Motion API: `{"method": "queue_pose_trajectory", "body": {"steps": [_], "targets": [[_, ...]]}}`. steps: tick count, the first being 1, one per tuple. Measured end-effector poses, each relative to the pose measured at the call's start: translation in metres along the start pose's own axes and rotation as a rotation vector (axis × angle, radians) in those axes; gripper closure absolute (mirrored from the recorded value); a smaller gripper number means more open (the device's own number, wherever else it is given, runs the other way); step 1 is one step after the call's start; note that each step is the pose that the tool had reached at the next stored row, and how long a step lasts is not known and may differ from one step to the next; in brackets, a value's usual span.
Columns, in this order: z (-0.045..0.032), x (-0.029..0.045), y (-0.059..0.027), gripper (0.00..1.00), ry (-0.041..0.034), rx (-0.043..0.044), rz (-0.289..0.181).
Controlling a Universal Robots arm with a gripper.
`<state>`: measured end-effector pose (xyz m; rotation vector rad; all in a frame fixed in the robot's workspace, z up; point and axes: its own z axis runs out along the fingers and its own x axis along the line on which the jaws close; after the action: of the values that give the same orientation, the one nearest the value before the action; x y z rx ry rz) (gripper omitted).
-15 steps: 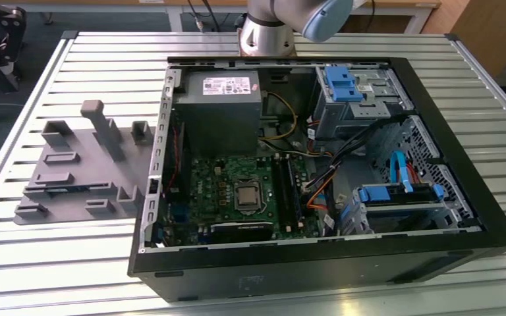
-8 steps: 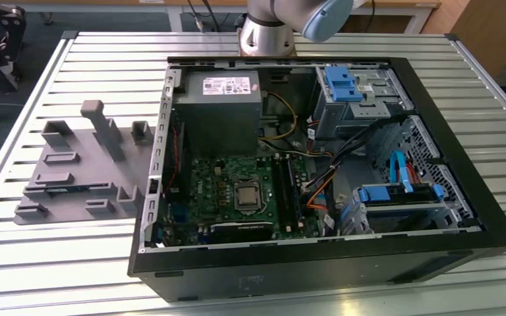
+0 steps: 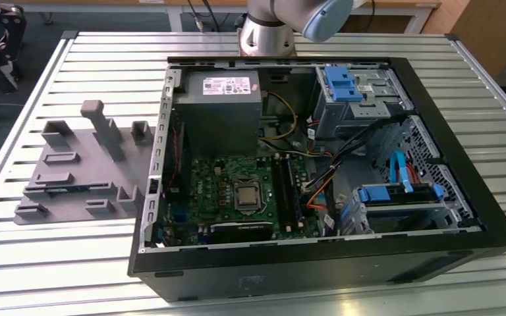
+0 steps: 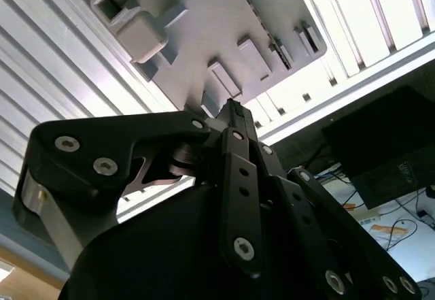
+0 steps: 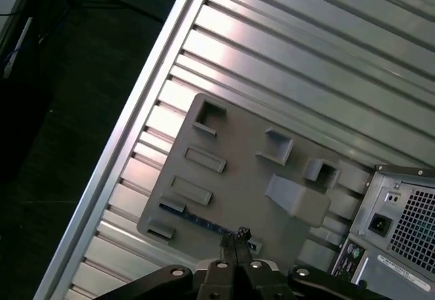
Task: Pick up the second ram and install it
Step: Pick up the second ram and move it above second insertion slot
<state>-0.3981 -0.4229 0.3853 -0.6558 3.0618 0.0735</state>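
Note:
The second ram (image 5: 197, 218) is a thin dark stick standing on edge in the grey holder plate (image 5: 238, 171), held between small blocks near the plate's table-edge side. In the exterior view the ram (image 3: 60, 189) is a dark line on the holder plate (image 3: 77, 178) at the exterior view's left. My gripper (image 5: 234, 236) hangs well above the plate, its fingers pressed together with nothing between them. In the second wrist view the gripper (image 4: 231, 107) points down at the plate (image 4: 204, 35).
An open black computer case (image 3: 464, 197) lies on the slatted aluminium table (image 3: 103, 66), right of the holder plate. Inside it are the green motherboard (image 3: 226, 197) with long black slots (image 3: 284, 191), a power supply (image 3: 222, 105) and drive bays (image 3: 358, 99). The arm's base (image 3: 266, 36) stands behind the case.

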Motion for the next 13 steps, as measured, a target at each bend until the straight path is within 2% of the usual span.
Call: {"method": "queue_pose_trajectory", "body": {"steps": [13], "targets": [[0.0,0.0,-0.0001,0.89,0.0054,-0.0024,-0.124]]}}
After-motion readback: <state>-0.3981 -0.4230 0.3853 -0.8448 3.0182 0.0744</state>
